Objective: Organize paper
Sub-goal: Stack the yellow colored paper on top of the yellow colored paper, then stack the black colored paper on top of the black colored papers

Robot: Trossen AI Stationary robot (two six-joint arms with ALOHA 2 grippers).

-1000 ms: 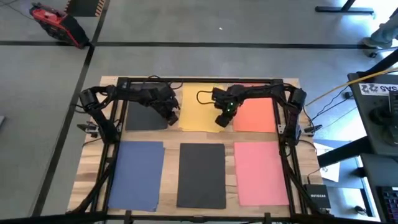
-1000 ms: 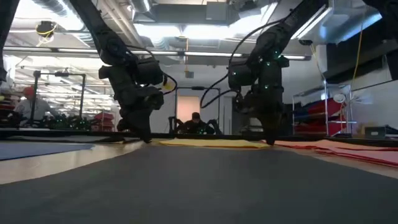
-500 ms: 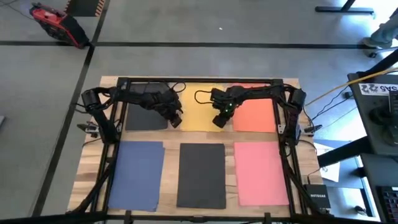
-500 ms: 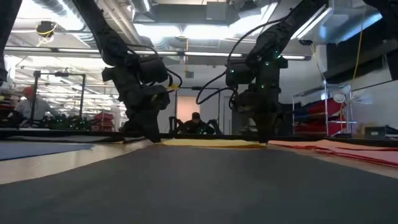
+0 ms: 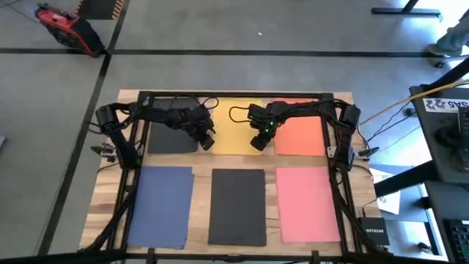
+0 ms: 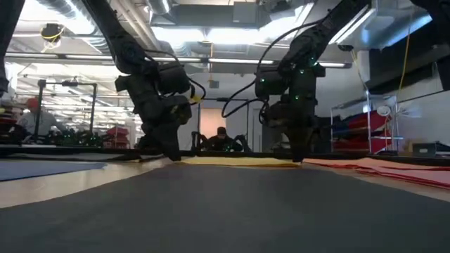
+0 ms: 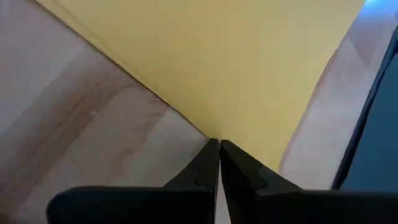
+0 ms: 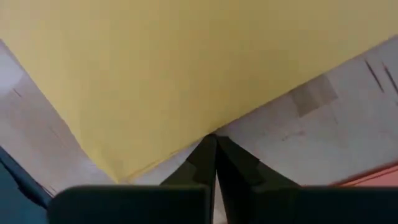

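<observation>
Even, diffuse light is falling on the table (image 5: pixel 344 213) in the high view, casting only faint shadows. In the low view, ceiling lights (image 6: pixel 204 31) are glaring from the room behind, turning both arms into dark silhouettes, while the dark sheet (image 6: pixel 232 211) nearest the lens is lying blurred. Both wrist views are showing the yellow paper (image 7: pixel 230 68) softly lit and slightly out of focus.

A workshop-like robotics lab: exposed silver ceiling ducts (image 6: pixel 204 14), red storage shelving (image 6: pixel 369 133), grey concrete floor (image 5: pixel 44 132) with black tape lines.
</observation>
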